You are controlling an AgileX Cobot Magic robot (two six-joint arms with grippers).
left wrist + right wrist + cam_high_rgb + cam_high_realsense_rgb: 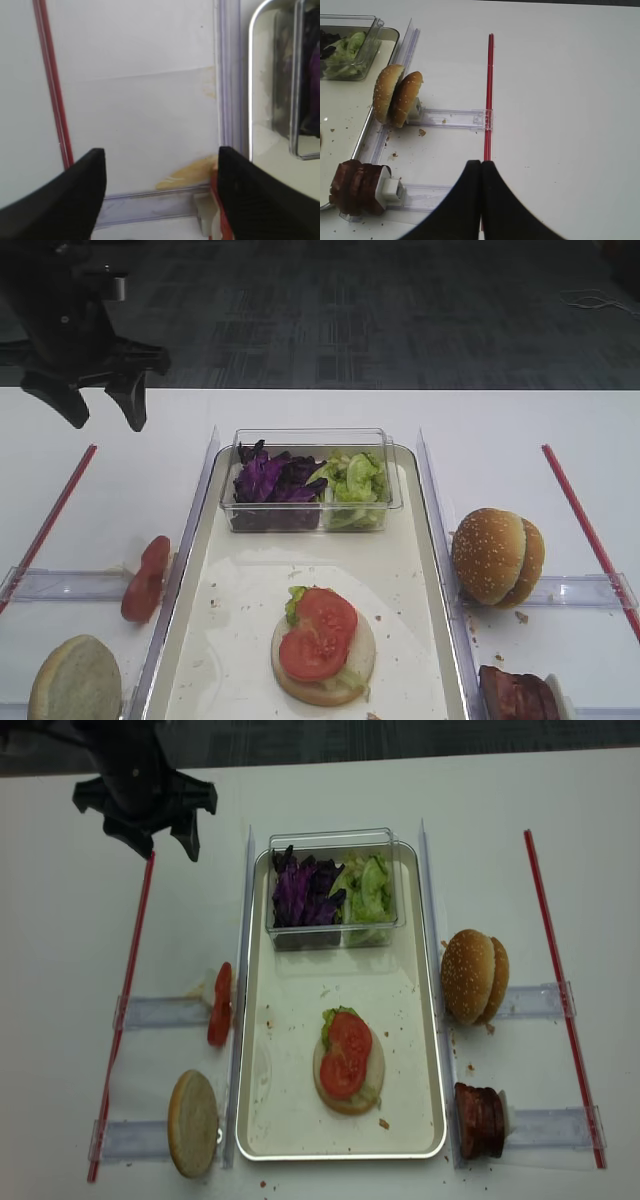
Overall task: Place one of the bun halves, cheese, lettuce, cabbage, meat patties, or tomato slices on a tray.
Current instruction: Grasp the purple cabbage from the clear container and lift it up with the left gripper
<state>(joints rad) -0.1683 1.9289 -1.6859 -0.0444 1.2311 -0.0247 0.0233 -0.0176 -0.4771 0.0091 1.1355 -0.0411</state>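
On the silvery tray [430, 570], near its front end: a pale bun half [322, 660] topped with green lettuce [297, 600] and two glossy red tomato slices [318, 634]. Behind, purple cabbage [270, 480] in a clear tub [310, 512]. Left gripper [103, 408] raised over bare table, jaws wide, empty. Right gripper [481, 172] pressed closed, empty.

The table [500, 420] is seen from high in front, and from right above (farther off). Each wrist view is taken close, looking down. The tray [262, 1120] is shared.
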